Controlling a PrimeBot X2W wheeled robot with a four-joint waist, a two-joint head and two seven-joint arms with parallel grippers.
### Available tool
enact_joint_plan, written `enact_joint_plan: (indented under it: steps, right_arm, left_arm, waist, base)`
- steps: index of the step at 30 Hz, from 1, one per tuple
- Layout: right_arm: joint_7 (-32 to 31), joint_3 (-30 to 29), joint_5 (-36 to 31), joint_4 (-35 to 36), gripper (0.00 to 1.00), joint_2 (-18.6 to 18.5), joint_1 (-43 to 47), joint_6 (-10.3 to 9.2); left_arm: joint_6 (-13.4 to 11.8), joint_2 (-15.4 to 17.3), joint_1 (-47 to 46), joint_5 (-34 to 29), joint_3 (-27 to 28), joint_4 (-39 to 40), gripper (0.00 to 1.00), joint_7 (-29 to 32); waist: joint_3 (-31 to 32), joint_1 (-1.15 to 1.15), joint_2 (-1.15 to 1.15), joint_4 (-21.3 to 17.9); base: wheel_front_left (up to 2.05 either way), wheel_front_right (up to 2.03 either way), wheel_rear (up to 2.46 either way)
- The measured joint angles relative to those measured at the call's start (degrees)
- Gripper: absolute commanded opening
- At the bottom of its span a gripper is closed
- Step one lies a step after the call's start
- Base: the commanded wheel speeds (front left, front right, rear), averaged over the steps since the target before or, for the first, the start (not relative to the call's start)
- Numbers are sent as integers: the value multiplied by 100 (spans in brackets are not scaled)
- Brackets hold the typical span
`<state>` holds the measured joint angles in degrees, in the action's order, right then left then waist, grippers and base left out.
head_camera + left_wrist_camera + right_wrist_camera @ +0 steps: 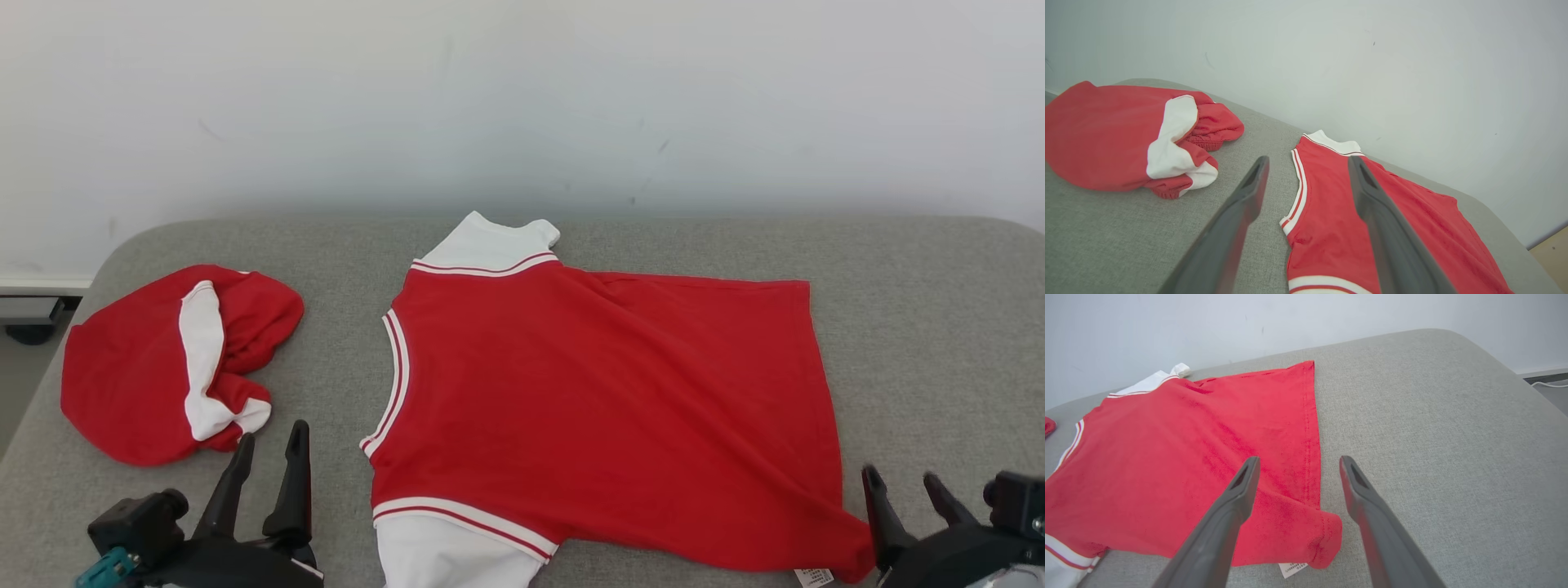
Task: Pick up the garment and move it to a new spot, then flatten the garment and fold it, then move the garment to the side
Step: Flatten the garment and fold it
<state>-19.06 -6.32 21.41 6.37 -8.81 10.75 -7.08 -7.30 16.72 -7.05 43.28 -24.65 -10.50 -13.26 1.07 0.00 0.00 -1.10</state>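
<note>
Head view shows the red garment [604, 408] spread near-flat on the grey cushion [939, 327], its near right hem corner curled. Both the left gripper [273, 434] and right gripper [900, 475] stand wide and empty beside its near edge. Flattening looks nearly done; the next move likely smooths that corner before folding.

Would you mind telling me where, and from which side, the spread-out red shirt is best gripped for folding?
Probably the red shirt at its near hem corner, coming from the robot's right: that corner is bunched and lifted off the grey cushion, offering an edge, and the open right gripper sits just beside it.
</note>
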Motion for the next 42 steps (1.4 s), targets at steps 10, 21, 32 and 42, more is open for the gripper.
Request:
enact_joint_plan:
  steps: [10, 21, 32, 42]
  right_arm:
    - [1114, 170, -43, 58, 100, 363, -315, 1]
    - [1978, 241, -194, -257, 100, 433, -307, 2]
    - [2269, 282, -203, -623, 100, 480, -281, 2]
    - [2463, 305, -204, -692, 100, 493, -287, 2]
  left_arm:
    - [0, 103, 81, -799, -90, 21, 100, -48]
    - [0, -66, 231, -1018, 47, -183, 100, 75]
    - [0, -126, 535, -1063, 465, -260, 100, 587]
    - [0, -231, 573, -1188, 576, -96, 100, 867]
  waist:
    - [148, 0, 0, -72]
    - [314, 0, 0, -129]
    - [360, 0, 0, -174]
    - [317, 0, 0, -164]
  base:
    - [0, 0, 0]
    - [0, 0, 0]
    - [0, 0, 0]
    - [0, 0, 0]
